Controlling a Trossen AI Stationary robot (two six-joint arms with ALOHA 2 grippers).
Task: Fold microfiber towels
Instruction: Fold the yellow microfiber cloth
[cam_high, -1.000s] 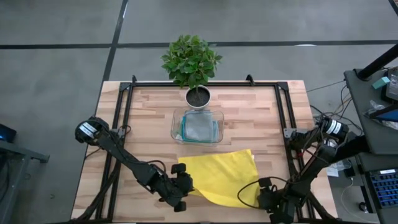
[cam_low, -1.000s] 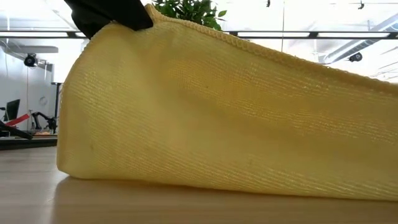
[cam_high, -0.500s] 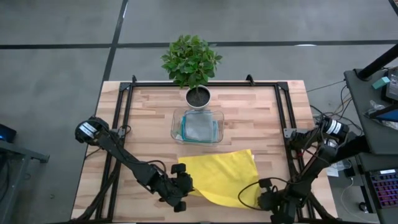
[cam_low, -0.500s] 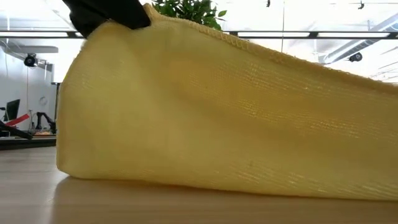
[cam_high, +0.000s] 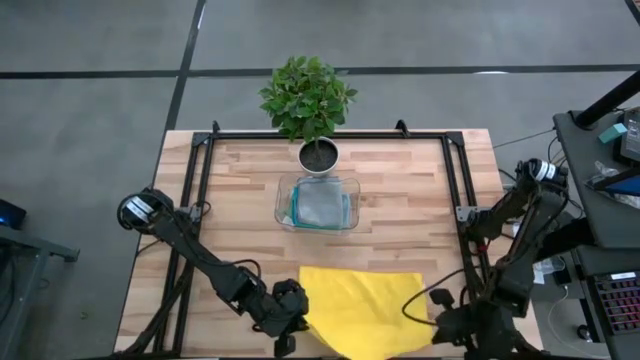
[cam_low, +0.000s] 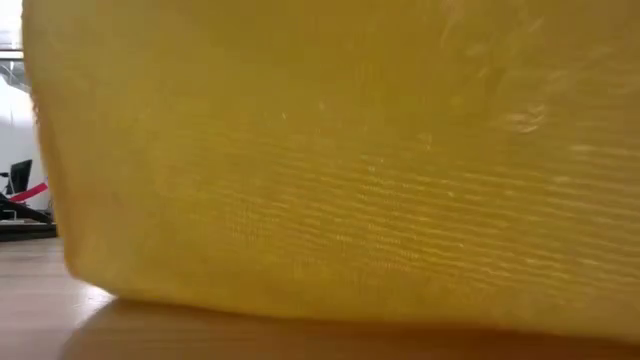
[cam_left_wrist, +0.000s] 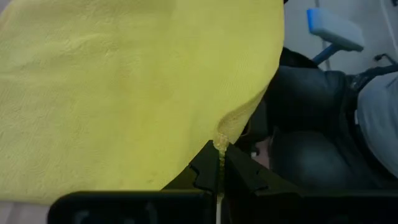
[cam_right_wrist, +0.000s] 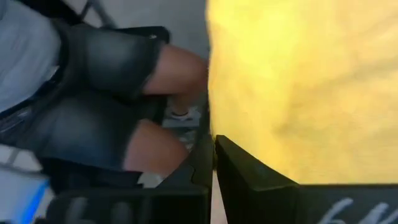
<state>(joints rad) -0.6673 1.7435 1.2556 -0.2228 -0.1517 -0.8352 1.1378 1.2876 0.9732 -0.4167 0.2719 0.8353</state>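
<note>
- Progress looks early: the yellow towel (cam_high: 362, 308) is held up by both grippers over the table's (cam_high: 420, 195) near edge, not yet folded.
- Left gripper (cam_left_wrist: 218, 163) is clamped on the towel's near-left corner, cloth pinched between its fingers.
- Clear tray (cam_high: 317, 203), mid-table before the potted plant (cam_high: 308, 100), holds teal and grey cloths; whether these are folded is unclear.
- Right gripper (cam_right_wrist: 213, 154) appears closed on the opposite near corner; a seated person's legs (cam_right_wrist: 112, 106) show beyond.
- Low view is filled by yellow cloth, hiding everything behind it.

Potted plant (cam_high: 308, 100) behind clear tray (cam_high: 283, 206); person seated (cam_right_wrist: 93, 93).
</note>
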